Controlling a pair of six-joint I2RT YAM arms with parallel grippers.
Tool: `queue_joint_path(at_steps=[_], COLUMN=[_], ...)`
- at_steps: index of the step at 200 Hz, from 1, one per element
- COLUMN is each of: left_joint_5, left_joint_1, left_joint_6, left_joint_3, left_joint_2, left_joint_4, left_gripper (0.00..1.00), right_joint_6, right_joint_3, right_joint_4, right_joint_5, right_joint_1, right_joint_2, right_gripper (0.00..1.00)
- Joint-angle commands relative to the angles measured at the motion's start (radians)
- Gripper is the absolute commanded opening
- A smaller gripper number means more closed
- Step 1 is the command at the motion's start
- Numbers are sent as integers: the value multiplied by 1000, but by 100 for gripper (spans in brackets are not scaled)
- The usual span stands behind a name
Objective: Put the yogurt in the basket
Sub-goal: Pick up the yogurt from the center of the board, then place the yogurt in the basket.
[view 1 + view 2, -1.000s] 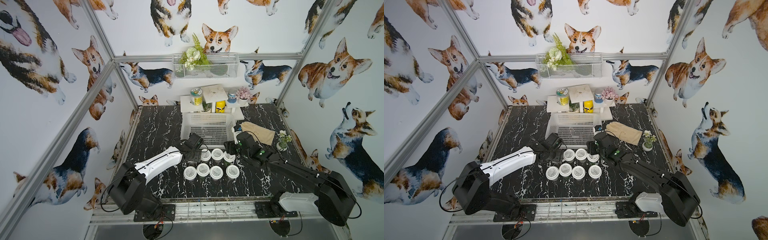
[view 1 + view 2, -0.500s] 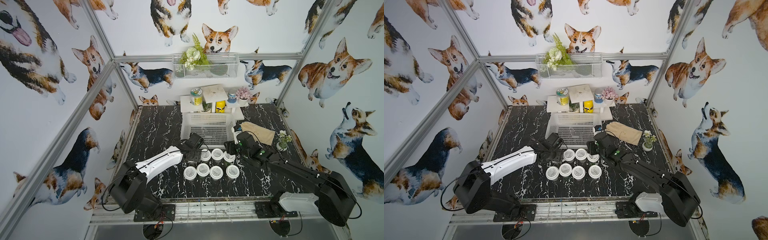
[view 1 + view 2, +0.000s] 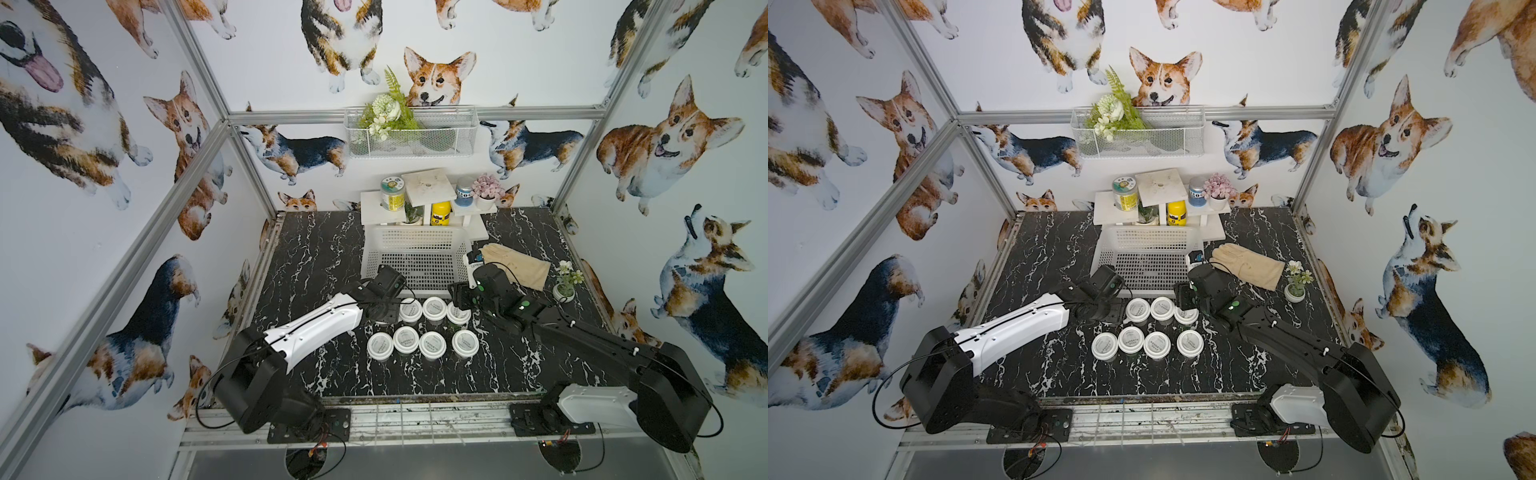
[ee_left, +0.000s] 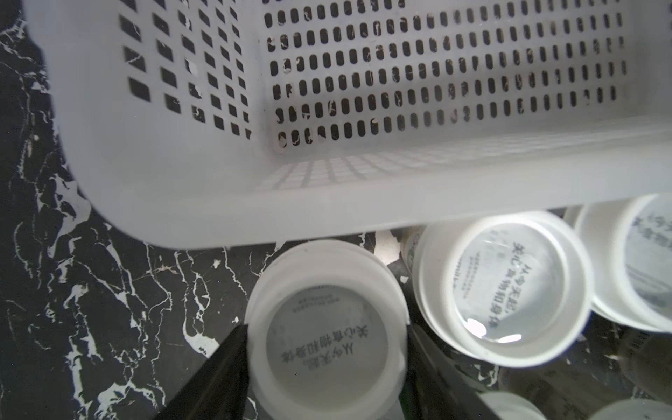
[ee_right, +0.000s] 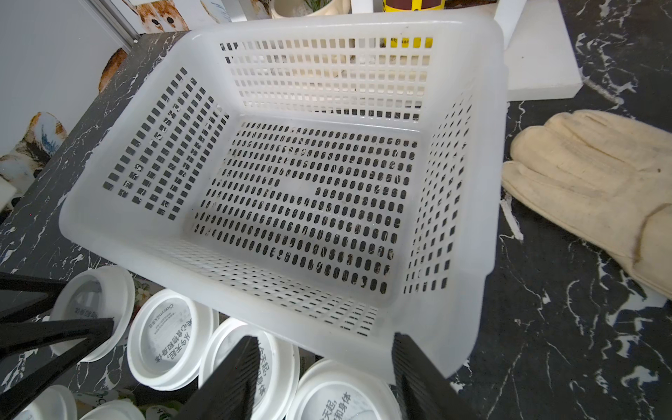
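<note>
Just in front of the white basket (image 3: 415, 239), eight yogurt cups (image 3: 432, 345) sit lids-up in two rows of four on the desk (image 3: 316, 257). Now the left fingers (image 4: 218, 374) are pressed to both sides of the far row's end cup (image 4: 327, 349). Over at the other end the right fingers (image 5: 229, 382) stand apart, held above the opposite end cup (image 5: 338, 396), not around it.

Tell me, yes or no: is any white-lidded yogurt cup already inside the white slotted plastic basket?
No; the right wrist view shows the white slotted plastic basket holding nothing.
</note>
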Motion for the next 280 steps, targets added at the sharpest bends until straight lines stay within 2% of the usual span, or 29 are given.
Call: queue_joint_path(at_steps=[1, 107, 179, 280], left_joint_5=[-8, 43, 63, -4], left_joint_1=[1, -1, -18, 6], left_joint_6=[0, 13, 36, 142], left_joint_3=[7, 141, 328, 755], left_joint_2=[-29, -104, -89, 168], left_joint_4=[-42, -269, -402, -479], left_gripper=[63, 60, 60, 60], right_joint_6=[-9, -9, -9, -12], right_joint_3=[3, 11, 21, 36], right_joint_4=[38, 31, 25, 13], right_joint_5=[2, 2, 3, 2], right_joint_1=[0, -1, 0, -1], right_joint_2=[2, 15, 30, 55], right_gripper=[64, 64, 64, 64])
